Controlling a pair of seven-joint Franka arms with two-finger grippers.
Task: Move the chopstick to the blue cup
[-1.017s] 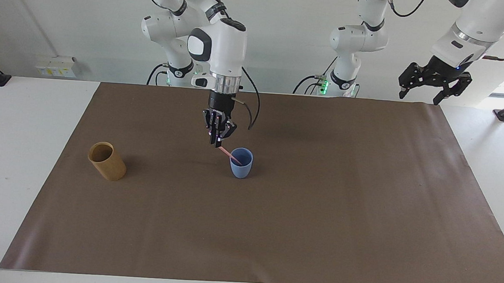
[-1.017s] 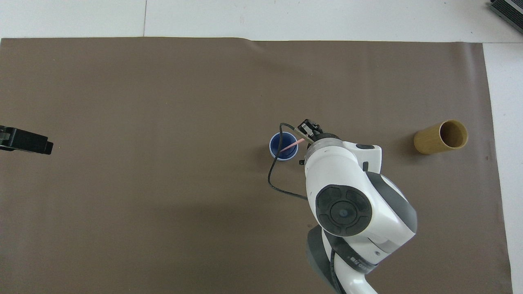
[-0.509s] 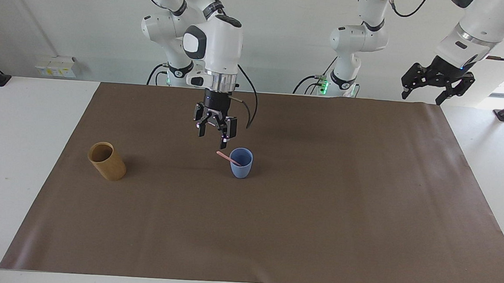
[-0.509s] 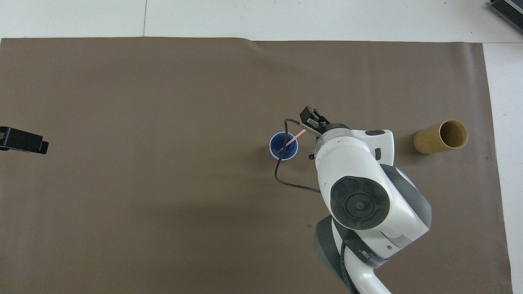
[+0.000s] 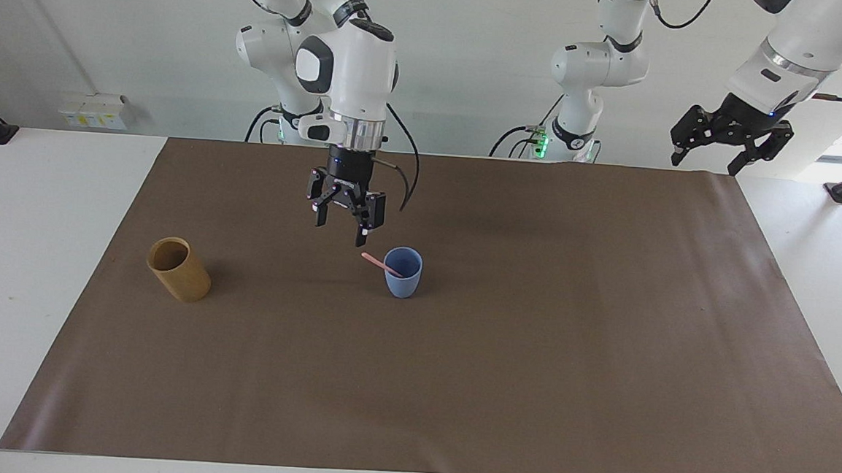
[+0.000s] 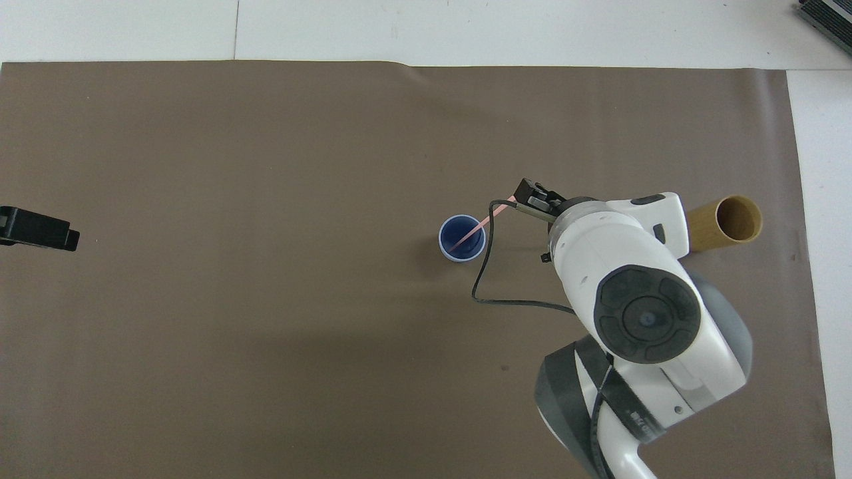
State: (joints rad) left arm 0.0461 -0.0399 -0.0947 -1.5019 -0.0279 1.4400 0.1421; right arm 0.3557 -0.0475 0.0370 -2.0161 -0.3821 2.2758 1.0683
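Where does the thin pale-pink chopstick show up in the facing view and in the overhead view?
Facing view: the thin pale-pink chopstick leans out of the small light-blue tapered cup, near the picture's middle, just below the right gripper.
Overhead view: it slants up out of the same cup, right of centre.
Shared landmark: the tan cylindrical cup, toward the right arm's end of the table.

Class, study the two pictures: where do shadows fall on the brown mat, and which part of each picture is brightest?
Facing view: soft shadows lie on the brown mat beside the blue cup and the tan cup; a bright window glare sits at the edge by the left pincer. Overhead view: a broad dim band crosses the mat nearer the robots; the white table is brightest.
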